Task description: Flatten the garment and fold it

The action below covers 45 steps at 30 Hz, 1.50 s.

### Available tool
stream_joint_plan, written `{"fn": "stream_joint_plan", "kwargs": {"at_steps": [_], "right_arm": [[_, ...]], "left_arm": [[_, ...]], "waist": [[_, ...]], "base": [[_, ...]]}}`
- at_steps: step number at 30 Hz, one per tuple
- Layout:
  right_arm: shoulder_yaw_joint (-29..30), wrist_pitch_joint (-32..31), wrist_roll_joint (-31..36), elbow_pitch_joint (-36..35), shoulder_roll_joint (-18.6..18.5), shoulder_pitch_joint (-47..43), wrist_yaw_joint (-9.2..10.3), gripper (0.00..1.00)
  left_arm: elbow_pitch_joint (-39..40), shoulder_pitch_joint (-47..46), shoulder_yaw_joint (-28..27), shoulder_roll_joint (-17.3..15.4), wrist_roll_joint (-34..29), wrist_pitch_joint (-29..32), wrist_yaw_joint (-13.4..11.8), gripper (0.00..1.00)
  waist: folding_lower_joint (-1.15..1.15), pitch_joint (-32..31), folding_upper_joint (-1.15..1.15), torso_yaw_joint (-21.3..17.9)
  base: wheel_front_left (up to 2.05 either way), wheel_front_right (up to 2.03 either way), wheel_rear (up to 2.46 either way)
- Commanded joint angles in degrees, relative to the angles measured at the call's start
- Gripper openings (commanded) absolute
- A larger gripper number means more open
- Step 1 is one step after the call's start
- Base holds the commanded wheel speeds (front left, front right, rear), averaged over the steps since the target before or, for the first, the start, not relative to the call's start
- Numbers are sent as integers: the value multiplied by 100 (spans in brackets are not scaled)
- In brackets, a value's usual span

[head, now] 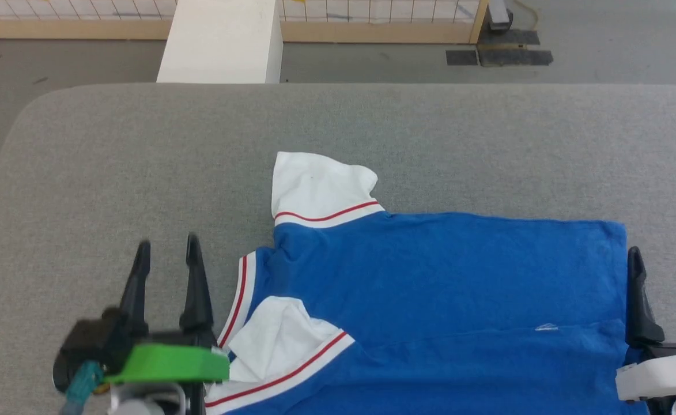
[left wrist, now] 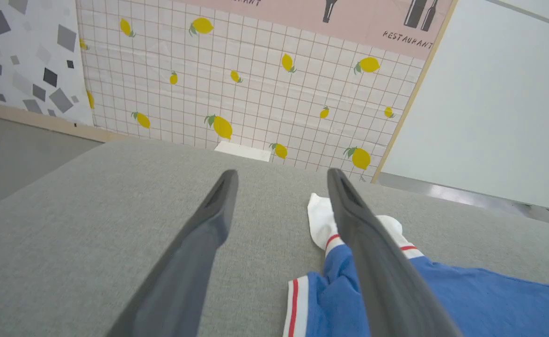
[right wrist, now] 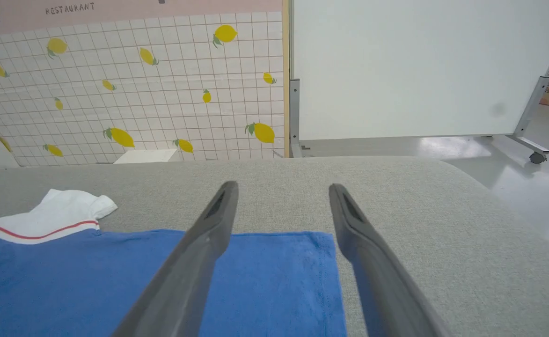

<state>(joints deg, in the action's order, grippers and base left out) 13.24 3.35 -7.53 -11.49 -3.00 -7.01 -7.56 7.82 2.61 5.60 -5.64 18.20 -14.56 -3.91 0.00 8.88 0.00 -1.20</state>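
The left jaws stand wide apart and empty. If they closed where they hang, they would likely nip only air, above and to the left of the striped neckband and the near white sleeve, which lies folded in over the blue body. Farther right, the right jaws are equally parted and hold nothing. They hang well above the table, just outside the hem edge, and would catch nothing.

The garment lies sideways and mostly flat on the grey surface. Its collar is just beside the left jaws, the far sleeve is rumpled, and the hem corner sits near the right jaws' inner finger.
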Motion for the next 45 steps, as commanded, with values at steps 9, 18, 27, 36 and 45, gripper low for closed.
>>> {"fn": "stream_joint_plan", "kwargs": {"at_steps": [9,18,27,36,45], "right_arm": [[-159,103,-190,79,12,430,8,100],[-440,220,-341,254,12,830,8,100],[-574,345,-431,529,12,1073,8,100],[-630,435,-493,712,12,1179,8,100],[-569,222,-249,498,-65,1382,8,100]], "left_arm": [[-197,-2076,183,-581,459,1845,662,100],[-1466,-4303,633,-863,885,3965,946,100],[-2412,-4919,867,-1129,1144,5775,832,100],[-2556,-4775,858,-1361,1158,6205,653,41],[-2574,-4592,887,-1393,1222,5910,774,0]], "waist": [[0,739,0,-159],[0,1507,0,-363],[0,1828,0,-739],[0,1976,0,-982],[0,1750,0,-878]], "base": [[0,0,0],[0,0,0],[0,0,0],[0,0,0],[0,0,0]]}}
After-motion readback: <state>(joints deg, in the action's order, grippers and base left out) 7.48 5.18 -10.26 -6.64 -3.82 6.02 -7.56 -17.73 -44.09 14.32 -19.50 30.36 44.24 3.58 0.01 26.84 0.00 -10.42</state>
